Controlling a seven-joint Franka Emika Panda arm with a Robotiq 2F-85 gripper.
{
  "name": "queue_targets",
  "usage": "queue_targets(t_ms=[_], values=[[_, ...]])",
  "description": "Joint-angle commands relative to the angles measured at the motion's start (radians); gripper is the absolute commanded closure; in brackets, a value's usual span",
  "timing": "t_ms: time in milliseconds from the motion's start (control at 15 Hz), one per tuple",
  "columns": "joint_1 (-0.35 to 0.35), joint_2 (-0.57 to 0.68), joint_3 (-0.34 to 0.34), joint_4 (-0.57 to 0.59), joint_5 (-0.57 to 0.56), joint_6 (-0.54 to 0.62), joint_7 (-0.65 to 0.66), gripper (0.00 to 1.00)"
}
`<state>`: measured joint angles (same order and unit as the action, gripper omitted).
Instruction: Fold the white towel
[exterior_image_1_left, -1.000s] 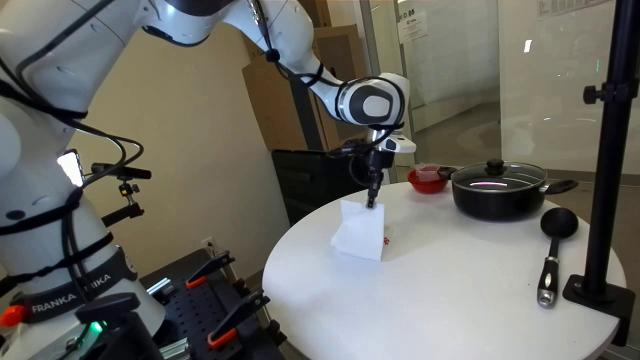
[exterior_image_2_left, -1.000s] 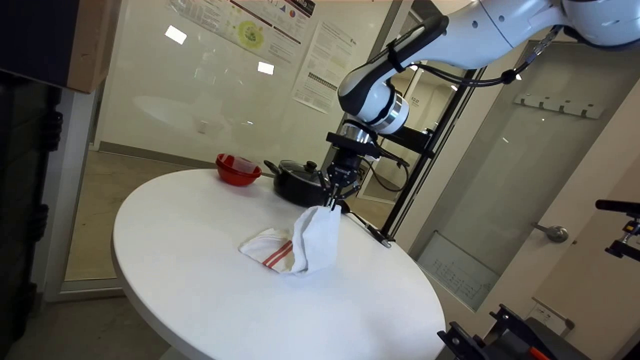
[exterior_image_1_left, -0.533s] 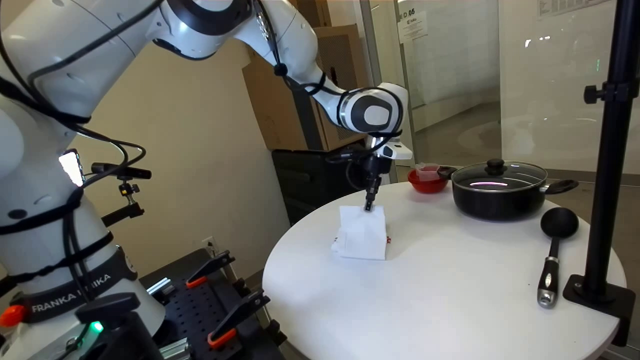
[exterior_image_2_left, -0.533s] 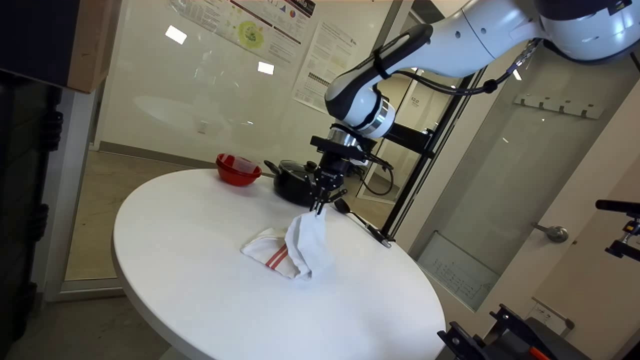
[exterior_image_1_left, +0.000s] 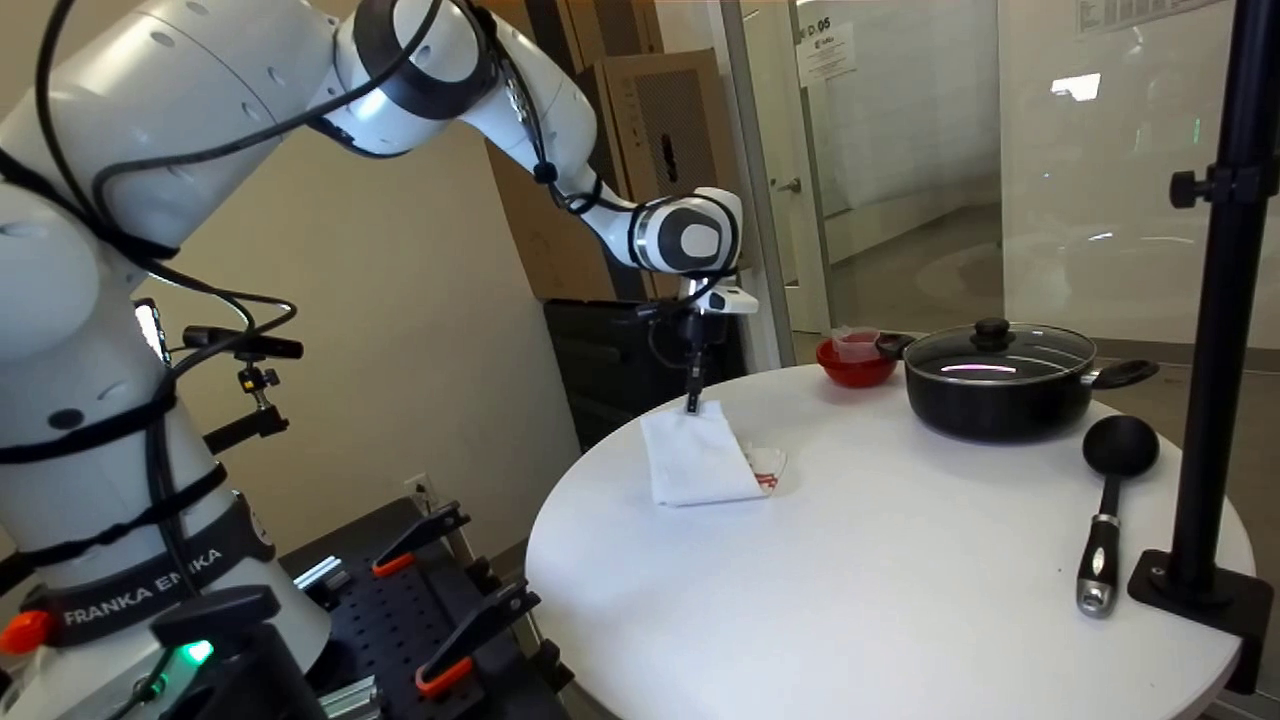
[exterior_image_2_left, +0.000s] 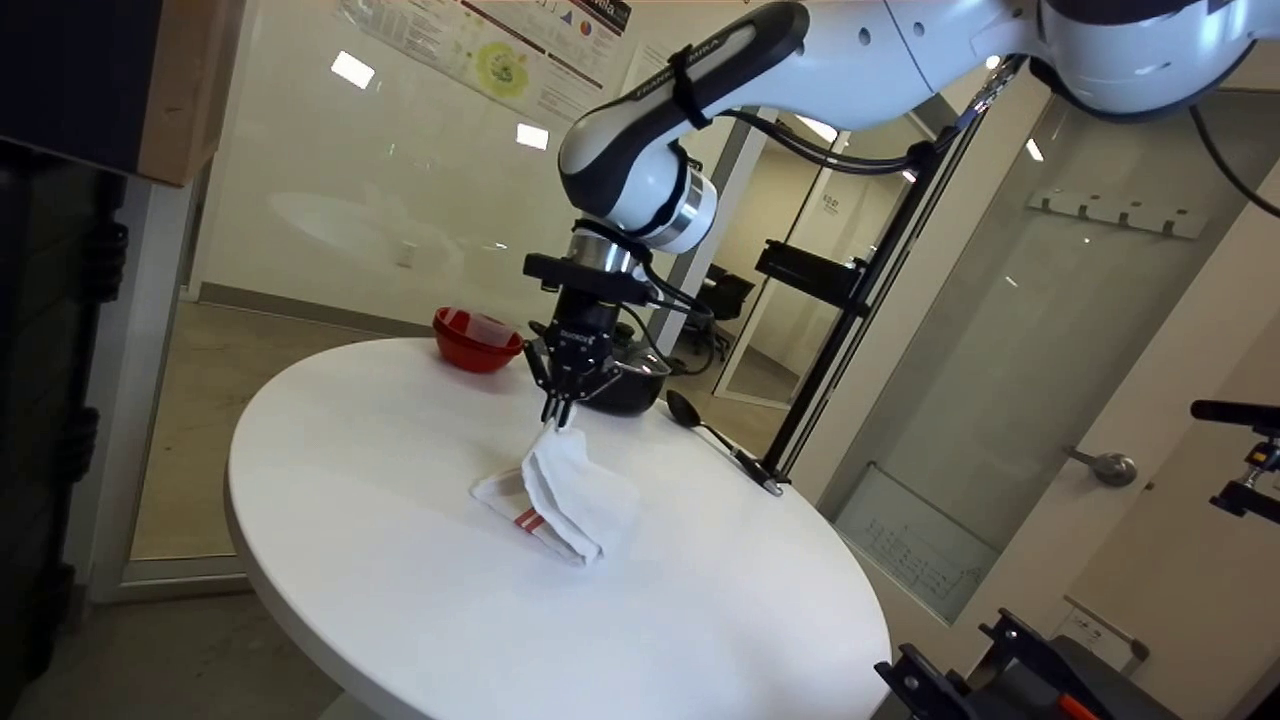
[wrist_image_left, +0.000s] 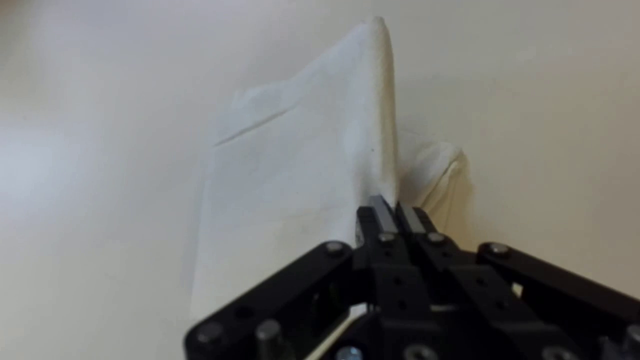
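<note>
Your pincer (wrist_image_left: 393, 206) is black, studded with round silvery screws (wrist_image_left: 498, 248). Above it you have a silver collar (exterior_image_2_left: 600, 250), then a glossy white arm (exterior_image_2_left: 875, 80) with black strapped cables (exterior_image_2_left: 860, 165); well away from it, your dark base band (exterior_image_1_left: 140, 592) reads FRANKA EMIKA.

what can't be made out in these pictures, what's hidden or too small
White towel: in the wrist view, the gripper covers part of it.
Red stripes: in an exterior view, the towel's folded layer hides part of them.
Lidded black pot: in an exterior view, partly behind the gripper.
Poster: in an exterior view, cut by the top edge, fine print too small.
</note>
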<state>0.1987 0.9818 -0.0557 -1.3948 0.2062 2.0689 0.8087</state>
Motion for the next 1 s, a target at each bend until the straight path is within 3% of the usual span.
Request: queue_targets(t_ms=[0,467,533,600,933], values=[[-0.032,0.049,0.005,0.109,-0.008,-0.083,0.024,0.99],[-0.109,0.143,-0.006,0.187,0.003,-0.119,0.045,0.99],[-0.114,0.164,-0.005,0.204,-0.004,-0.108,0.030,0.71],[-0.115,0.181,-0.005,0.216,-0.006,-0.102,0.031,0.70],[-0.094,0.228,-0.011,0.247,-0.036,-0.083,0.018,0.33]])
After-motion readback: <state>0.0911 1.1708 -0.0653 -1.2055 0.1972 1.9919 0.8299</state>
